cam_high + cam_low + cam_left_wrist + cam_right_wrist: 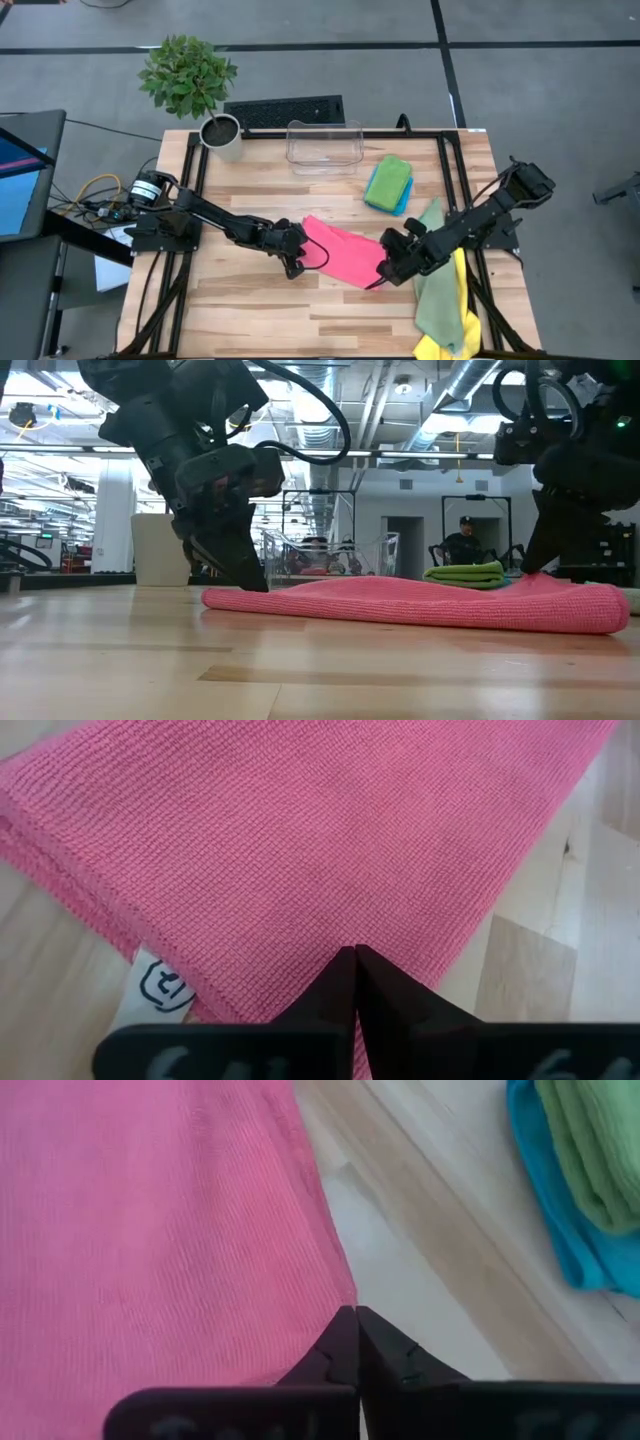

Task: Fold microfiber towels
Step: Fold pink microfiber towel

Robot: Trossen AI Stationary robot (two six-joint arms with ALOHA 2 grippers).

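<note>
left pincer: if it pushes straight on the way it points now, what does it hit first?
Likely just more of the pink towel it is already shut on: the left pincer points across the cloth toward the right pincer at the far end. Depth unclear beyond that.

The wooden table (250, 310) carries a pink towel (345, 255) at its middle, folded green (388, 178) and blue (404, 200) towels stacked behind it, sage (436, 290) and yellow (462, 325) towels at the right edge, a clear bin (324, 147) and a potted plant (200, 90) along the far edge.
</note>
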